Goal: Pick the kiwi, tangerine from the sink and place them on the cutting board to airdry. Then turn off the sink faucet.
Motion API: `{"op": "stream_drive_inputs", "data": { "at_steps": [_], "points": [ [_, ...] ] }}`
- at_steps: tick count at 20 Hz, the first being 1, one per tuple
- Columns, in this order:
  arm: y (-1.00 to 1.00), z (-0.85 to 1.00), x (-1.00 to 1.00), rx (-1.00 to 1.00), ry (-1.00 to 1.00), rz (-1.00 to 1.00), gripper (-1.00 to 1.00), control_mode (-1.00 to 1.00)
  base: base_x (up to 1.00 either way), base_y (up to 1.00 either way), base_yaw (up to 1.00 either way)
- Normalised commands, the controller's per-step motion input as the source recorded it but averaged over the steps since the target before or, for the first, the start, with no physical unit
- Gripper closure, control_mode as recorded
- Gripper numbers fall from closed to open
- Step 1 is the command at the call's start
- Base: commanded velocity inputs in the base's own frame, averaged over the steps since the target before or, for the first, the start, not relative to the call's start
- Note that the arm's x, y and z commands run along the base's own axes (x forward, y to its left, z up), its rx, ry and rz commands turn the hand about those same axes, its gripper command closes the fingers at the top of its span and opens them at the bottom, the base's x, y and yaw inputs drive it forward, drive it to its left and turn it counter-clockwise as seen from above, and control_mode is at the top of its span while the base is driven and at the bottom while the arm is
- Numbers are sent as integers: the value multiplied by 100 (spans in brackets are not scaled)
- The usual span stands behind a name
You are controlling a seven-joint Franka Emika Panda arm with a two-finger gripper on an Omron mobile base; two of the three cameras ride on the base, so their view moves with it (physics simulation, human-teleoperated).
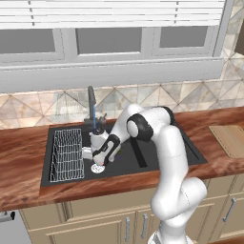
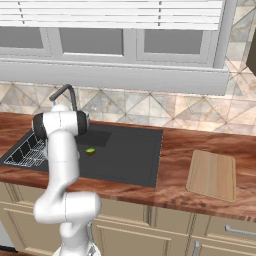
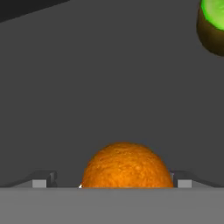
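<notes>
I see the arm bent down into the sink (image 1: 143, 164), with the gripper (image 1: 98, 161) low in the deep basin, just above the round silver drain (image 1: 98, 168). In the hand view the tangerine (image 3: 127, 166) sits on the basin floor between the two fingertips (image 3: 40, 183), one tip to each side of it and a gap showing only on the left side; the jaws stand wide apart and are not clamped on it. I cannot tell from that view whether either pad touches the fruit. The kiwi (image 3: 213, 24) lies on the same dark floor, apart from the tangerine, at the upper right corner of the hand view; in the right base view it (image 2: 90, 150) rests in the basin near the arm's elbow. The wire rack (image 1: 66, 155) occupies the left end of the sink. The faucet (image 1: 91, 107) stands upright at the sink's back edge, and a thin blue stream (image 1: 94, 119) falls from its spout into the basin. The cutting board (image 2: 212, 175) lies flat on the table (image 2: 175, 150) to the right of the sink, well apart from it and near the table's front edge, with nothing on it.
</notes>
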Motion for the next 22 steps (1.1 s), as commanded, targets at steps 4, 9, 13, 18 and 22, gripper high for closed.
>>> {"op": "stream_drive_inputs", "data": {
  "at_steps": [4, 9, 13, 18, 22],
  "points": [
    [0, -12, -34, 0, 0, -6, 100, -100, 0, 0, 0],
    [-13, 0, -14, 0, 0, -6, 100, -100, 0, 0, 0],
    [-12, 24, 0, 0, -1, -3, 100, -100, 0, 0, 0],
    [-13, 55, 0, 0, -5, 0, 100, -100, 0, 0, 0],
    [-14, 72, 0, 3, -5, 0, 100, -100, 0, 0, 0]
  ]
}}
